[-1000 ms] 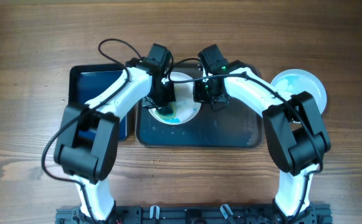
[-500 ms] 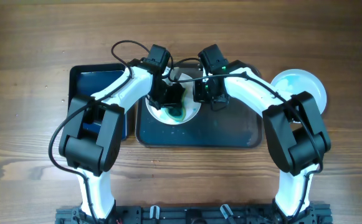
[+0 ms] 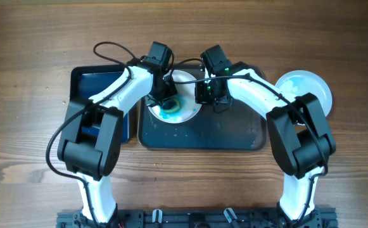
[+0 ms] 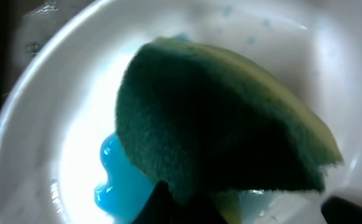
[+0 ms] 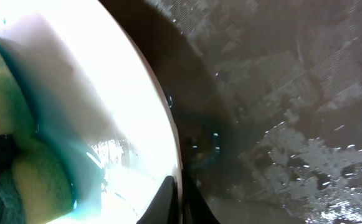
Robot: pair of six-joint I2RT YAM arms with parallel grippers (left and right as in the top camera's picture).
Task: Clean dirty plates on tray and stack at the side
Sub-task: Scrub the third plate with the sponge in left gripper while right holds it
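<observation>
Plate in work: A round white plate (image 3: 189,109), smeared with blue paint-like liquid (image 4: 113,180), is seen lying in the upper left part of the large dark grey-blue rectangular tray (image 3: 234,133).
Sponge: A green-and-yellow sponge (image 4: 218,124) is pressed onto the plate's face, right beside the blue pool.
Left gripper: The left gripper (image 3: 164,100) is held over the plate, its jaws clamped on the sponge.
Right gripper: The right gripper (image 3: 204,96) is pinched onto the plate's right rim. In the right wrist view the rim is seen between the dark fingertips at the bottom edge.
Tray surface: Wet streaks and droplets are spread over the tray floor beside the plate.
Side plate: A second round white plate (image 3: 305,88), tinted pale blue, is set on the brown wooden table (image 3: 31,38) to the right of the tray and partly covered by the right arm. Whether more plates lie under it cannot be told.
Smaller tray: A narrower dark-blue tray (image 3: 88,85) is placed just left of the large one, partly under the left arm.
</observation>
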